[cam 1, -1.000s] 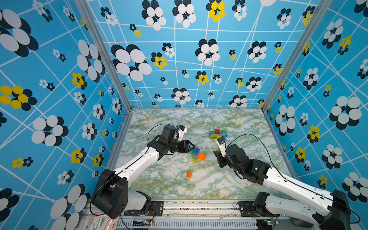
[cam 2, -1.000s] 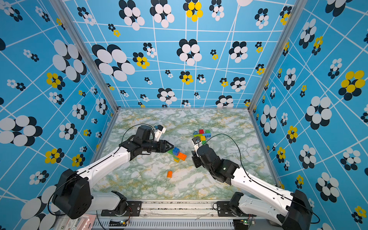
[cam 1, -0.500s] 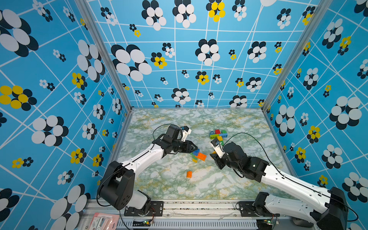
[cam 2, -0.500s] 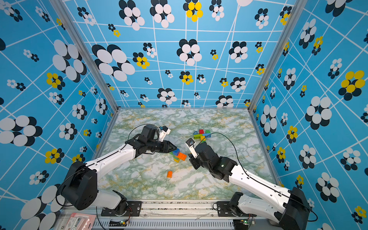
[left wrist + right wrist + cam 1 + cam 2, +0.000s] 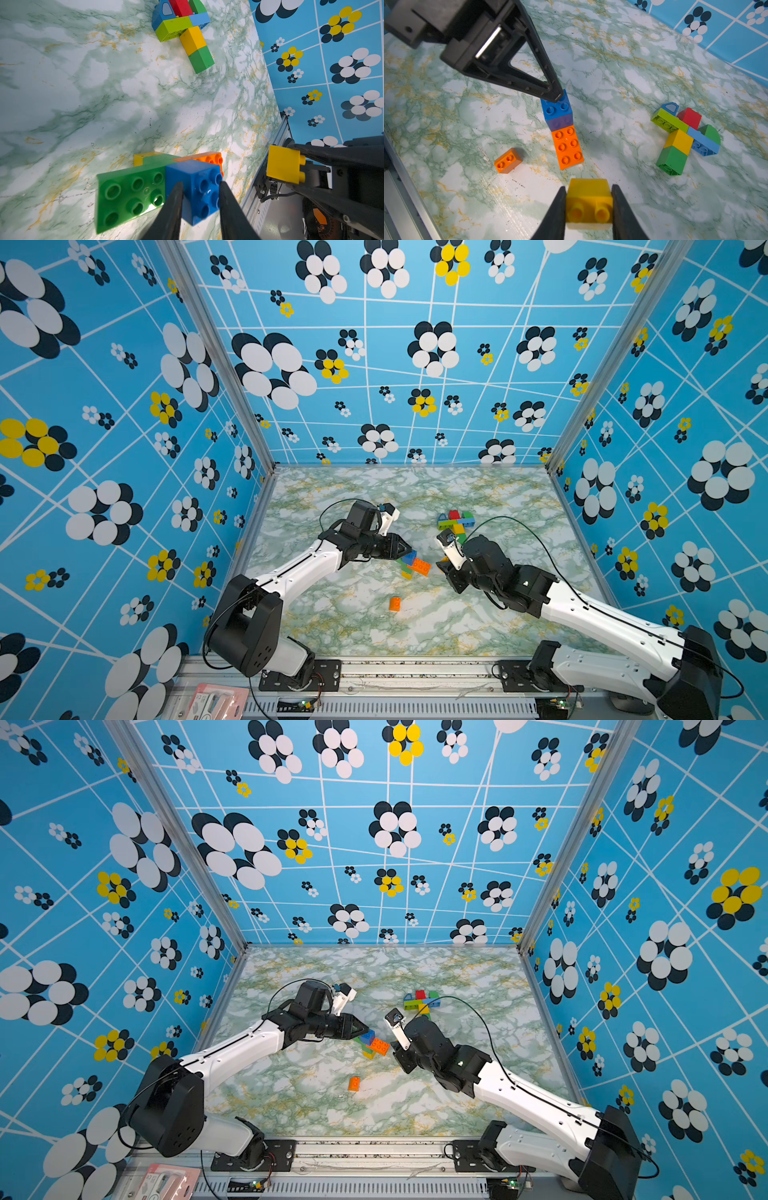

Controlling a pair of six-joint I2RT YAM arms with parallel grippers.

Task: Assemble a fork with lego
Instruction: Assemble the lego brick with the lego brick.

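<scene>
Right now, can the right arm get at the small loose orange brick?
Reach, probably yes: the small orange brick lies alone on the bare table, nothing over it, close to the right arm. Grasping, no: the right end effector is shut on a yellow brick.

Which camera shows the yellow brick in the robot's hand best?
The right wrist view: the yellow brick fills the foreground, clamped in the right gripper, with two studs facing the camera. The left wrist view shows it smaller, from the side. In both top views the arm hides nearly all of it.
</scene>
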